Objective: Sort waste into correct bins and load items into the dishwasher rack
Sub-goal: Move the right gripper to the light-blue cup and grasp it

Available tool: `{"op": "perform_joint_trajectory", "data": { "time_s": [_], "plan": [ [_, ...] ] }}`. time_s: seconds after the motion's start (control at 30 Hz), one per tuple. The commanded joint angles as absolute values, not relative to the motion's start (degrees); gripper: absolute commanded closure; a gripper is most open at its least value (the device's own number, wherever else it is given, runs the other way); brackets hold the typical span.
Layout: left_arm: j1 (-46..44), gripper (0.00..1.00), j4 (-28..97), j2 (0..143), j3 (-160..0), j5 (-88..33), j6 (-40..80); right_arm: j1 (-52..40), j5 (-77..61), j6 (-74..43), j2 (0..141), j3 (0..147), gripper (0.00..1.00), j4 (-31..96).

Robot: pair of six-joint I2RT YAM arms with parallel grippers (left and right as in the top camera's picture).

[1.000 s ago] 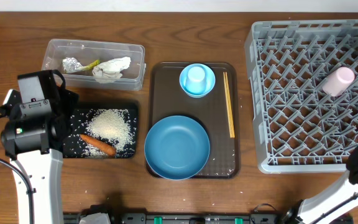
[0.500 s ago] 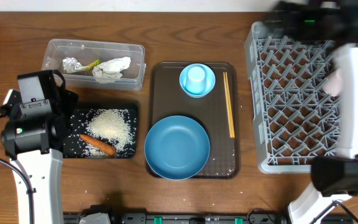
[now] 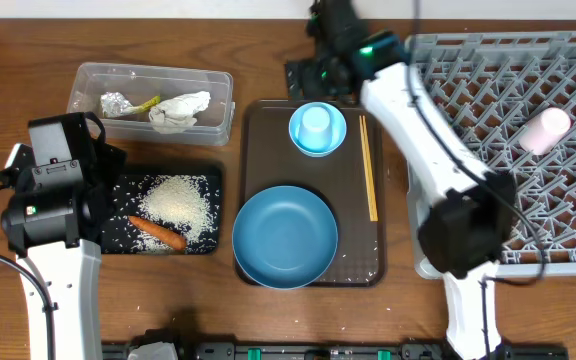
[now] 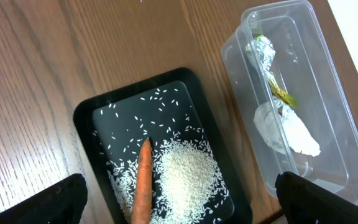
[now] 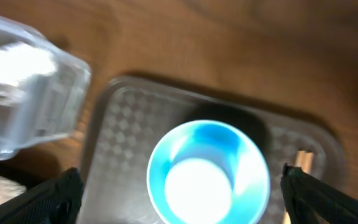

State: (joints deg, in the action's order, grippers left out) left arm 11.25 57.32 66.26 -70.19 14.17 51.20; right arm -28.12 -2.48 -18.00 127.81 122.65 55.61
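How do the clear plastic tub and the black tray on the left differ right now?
The clear plastic tub is see-through with tall walls; the black tray is opaque and shallow. The tub holds a foil ball, a yellow-green wrapper and a crumpled white tissue; the tray holds loose white rice and an orange carrot. Both are rectangular, similar in footprint, and sit left of the brown serving tray.

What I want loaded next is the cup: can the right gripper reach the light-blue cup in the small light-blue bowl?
Probably yes. The right gripper hangs open, aimed at the light-blue cup in the small light-blue bowl, nothing covers the cup, and the thin wooden chopsticks lie clear beside the bowl.
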Motion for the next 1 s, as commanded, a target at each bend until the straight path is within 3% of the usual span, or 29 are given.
{"op": "perform_joint_trajectory", "data": {
  "time_s": [0.0, 0.27, 0.4, 0.73, 0.97],
  "plan": [
    [11.5, 0.01, 57.6, 66.2, -70.3, 15.6, 51.1, -29.3, 0.8, -20.7, 130.5, 122.3, 0.01, 55.5],
    [11.5, 0.01, 57.6, 66.2, -70.3, 15.5, 51.1, -29.9, 3.6, -22.5, 132.9, 122.3, 0.01, 58.0],
    [11.5, 0.01, 57.6, 66.2, -70.3, 15.5, 51.1, -30.5, 3.7, -22.6, 132.9, 122.3, 0.15, 59.5],
    [11.5, 0.01, 57.6, 66.2, -70.3, 15.6, 51.1, -30.7, 4.2, -22.7, 133.9, 121.3, 0.21, 59.4],
    [11.5, 0.01, 57.6, 66.2, -70.3, 15.5, 51.1, -30.9, 4.1, -22.7, 135.2, 121.1, 0.18, 59.3]
  ]
}}
